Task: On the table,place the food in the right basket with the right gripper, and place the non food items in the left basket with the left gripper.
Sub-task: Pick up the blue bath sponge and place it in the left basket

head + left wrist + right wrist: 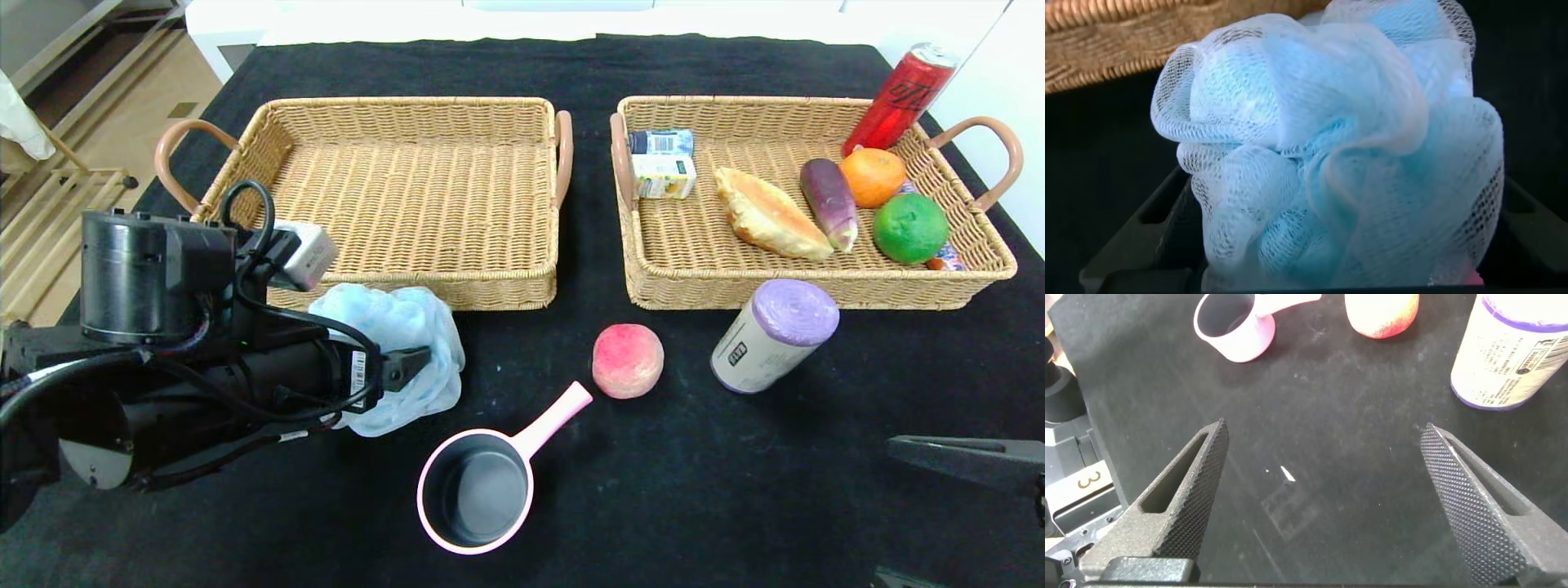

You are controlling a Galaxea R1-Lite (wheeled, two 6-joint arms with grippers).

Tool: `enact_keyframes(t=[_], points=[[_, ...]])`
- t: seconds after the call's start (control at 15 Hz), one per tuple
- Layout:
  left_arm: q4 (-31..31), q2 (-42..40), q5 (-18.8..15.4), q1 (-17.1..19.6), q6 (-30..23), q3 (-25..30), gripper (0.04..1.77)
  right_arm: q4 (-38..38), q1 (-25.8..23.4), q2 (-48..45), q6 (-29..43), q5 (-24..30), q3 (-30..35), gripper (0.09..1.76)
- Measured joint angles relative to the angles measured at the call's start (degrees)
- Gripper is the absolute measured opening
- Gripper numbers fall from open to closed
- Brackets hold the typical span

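The light-blue bath puff (400, 327) lies on the table (735, 490) just in front of the empty left basket (408, 278). My left gripper (412, 359) is open, one finger on each side of the puff (1331, 155). The pink pan (478, 490), the peach (627, 360) and the grey roll with the purple end (774, 336) stand on the cloth. The croissant (771, 214) and eggplant (829, 202) lie in the right basket (816, 294). My right gripper (1323, 429) hangs open over bare cloth at the front right, short of the peach (1382, 314) and roll (1511, 359).
The right basket also holds an orange (872, 176), a green lime (909, 228), a leaning red can (898, 98) and two small cartons (663, 163). The left basket's wicker wall (1110, 41) rises just beyond the puff. The pan (1233, 327) lies well to the left of my right gripper.
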Motion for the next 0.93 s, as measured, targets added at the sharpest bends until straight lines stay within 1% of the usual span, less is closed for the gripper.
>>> enact_keyframes(t=[0.07, 0.27, 0.33, 0.4, 0.53, 0.6, 0.73, 0.8, 0.93], points=[[-2.3, 0.3, 0.1, 0.0, 0.1, 0.7, 1.72, 0.0, 0.0, 0.0, 0.0, 0.0, 0.0, 1.71], [-3.5, 1.1, 0.5, 0.0, 0.1, 1.5, 1.72, 0.0, 0.0, 0.1, -0.1, 0.0, 0.0, 1.71], [-3.4, 1.2, 0.5, 0.0, 0.1, 1.7, 1.51, 0.0, 0.0, 0.1, -0.1, 0.0, 0.0, 1.71], [-3.4, 1.3, 0.5, 0.0, 0.1, 1.7, 1.35, 0.0, 0.0, 0.1, -0.1, 0.0, 0.0, 1.71], [-3.2, 1.4, 0.5, 0.0, 0.2, 1.7, 1.08, 0.0, 0.0, 0.1, -0.1, 0.0, 0.0, 1.71], [-3.2, 1.4, 0.5, 0.0, 0.3, 1.7, 0.98, 0.0, 0.0, 0.1, -0.1, 0.0, 0.0, 1.71], [-3.2, 1.5, 0.5, 0.0, 0.2, 1.7, 0.83, 0.0, 0.0, 0.1, -0.1, 0.0, 0.0, 1.71], [-3.2, 1.5, 0.5, 0.0, 0.2, 1.7, 0.79, 0.0, 0.0, 0.1, -0.1, 0.0, 0.0, 1.71], [-3.2, 1.5, 0.5, 0.0, 0.2, 1.7, 0.78, 0.0, 0.0, 0.1, -0.1, 0.0, 0.1, 1.71]])
